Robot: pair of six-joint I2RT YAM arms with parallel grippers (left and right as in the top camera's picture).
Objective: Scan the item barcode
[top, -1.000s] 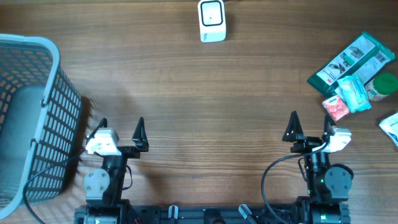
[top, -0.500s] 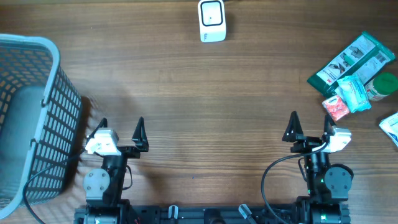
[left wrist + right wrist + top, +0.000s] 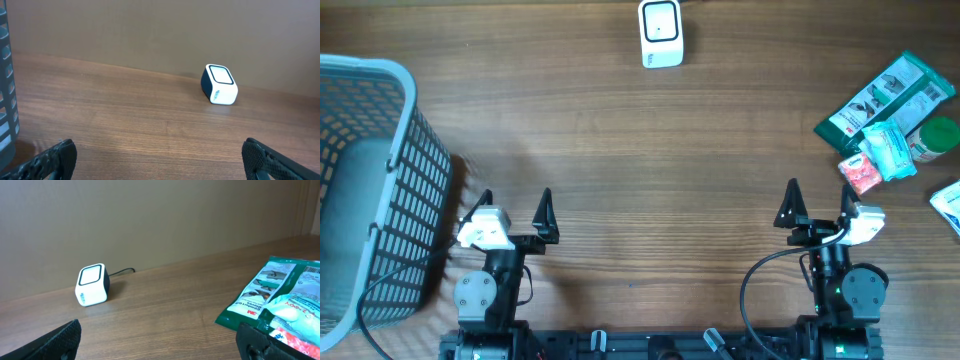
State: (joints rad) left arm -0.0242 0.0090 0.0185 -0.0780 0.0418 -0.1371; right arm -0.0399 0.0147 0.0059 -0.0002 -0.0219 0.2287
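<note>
A white barcode scanner (image 3: 661, 33) with a dark face stands at the table's far edge; it also shows in the left wrist view as the scanner (image 3: 219, 84) and in the right wrist view as the scanner (image 3: 92, 285). Packaged items lie in a pile at the far right: a green glove pack (image 3: 885, 97) (image 3: 260, 297), a pale blue pouch (image 3: 890, 150), a red-and-white packet (image 3: 860, 172) and a green-lidded jar (image 3: 938, 138). My left gripper (image 3: 514, 207) (image 3: 160, 160) is open over bare wood near the front edge. My right gripper (image 3: 818, 202) (image 3: 160, 339) is open too, just in front of the pile.
A grey-blue plastic basket (image 3: 408, 175) stands at the left edge, close beside the left arm. Another white packet (image 3: 948, 205) pokes in at the right edge. The scanner's cable (image 3: 122, 272) runs off behind it. Bare wood lies between the grippers and the scanner.
</note>
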